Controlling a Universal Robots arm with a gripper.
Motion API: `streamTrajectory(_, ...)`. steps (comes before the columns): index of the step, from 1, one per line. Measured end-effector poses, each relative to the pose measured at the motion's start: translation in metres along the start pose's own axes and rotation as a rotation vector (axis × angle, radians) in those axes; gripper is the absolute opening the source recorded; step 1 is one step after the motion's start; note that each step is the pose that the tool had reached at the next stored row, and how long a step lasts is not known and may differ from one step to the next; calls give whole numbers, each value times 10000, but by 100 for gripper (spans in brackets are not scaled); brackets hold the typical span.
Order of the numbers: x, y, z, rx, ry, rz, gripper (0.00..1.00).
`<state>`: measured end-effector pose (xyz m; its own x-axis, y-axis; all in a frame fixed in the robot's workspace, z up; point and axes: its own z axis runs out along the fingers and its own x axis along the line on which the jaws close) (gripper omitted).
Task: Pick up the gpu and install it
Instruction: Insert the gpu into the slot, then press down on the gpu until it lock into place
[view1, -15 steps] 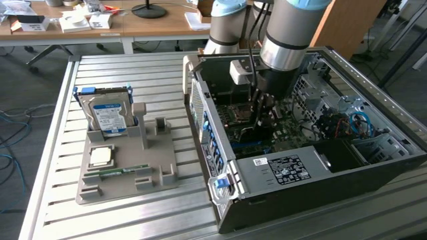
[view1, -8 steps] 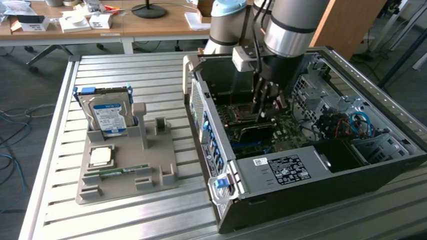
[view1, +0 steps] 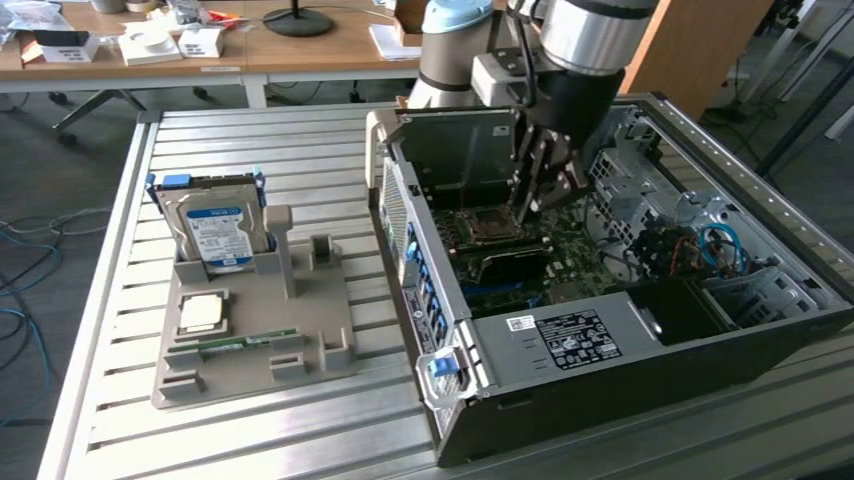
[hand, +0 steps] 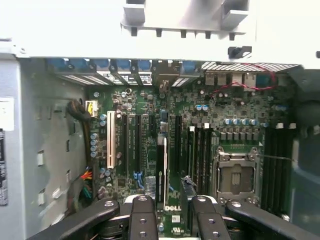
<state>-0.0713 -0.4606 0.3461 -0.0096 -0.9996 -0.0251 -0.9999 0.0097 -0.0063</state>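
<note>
Gripper (view1: 545, 205) is down inside the open PC case (view1: 641, 340), at the exterior view's right, over the motherboard (hand: 150, 110) near the CPU socket (view1: 487, 225). Jaws are partway closed, not yet holding the gpu (view1: 561, 180), a thin card standing upright on the motherboard. In the wrist view the gpu (hand: 165, 165) is edge-on, over the expansion slots (hand: 111, 140). Grey fixture (view1: 247, 350) sits well apart at the exterior view's left, holding the hard drive (view1: 214, 225), a CPU chip (view1: 200, 313) and a memory stick (view1: 247, 342).
</note>
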Motion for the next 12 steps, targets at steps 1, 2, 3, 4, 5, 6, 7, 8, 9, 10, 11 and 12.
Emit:
streamTrajectory(1, -1, 0, -39, 0, -1, 0, 34)
streamTrajectory(2, -2, 0, -70, 0, -1, 0, 34)
streamTrajectory(3, -2, -1, -88, -1, 0, 0, 34)
streamTrajectory(4, -2, 0, -89, 0, -2, 0, 34)
streamTrajectory(5, -2, -1, -89, 0, -2, 0, 34)
streamTrajectory(6, -2, -1, -90, 0, -2, 0, 34)
streamTrajectory(7, -2, 0, -90, 0, -2, 0, 34)
streamTrajectory(8, -2, 0, -90, 0, -2, 0, 34)
streamTrajectory(9, -2, 0, -90, 0, -1, 0, 34)
streamTrajectory(10, -2, 0, -90, 0, -2, 1, 34)
streamTrajectory(11, -2, -1, -90, 0, -2, 0, 34)
streamTrajectory(12, -2, 0, -90, 0, -2, 0, 34)
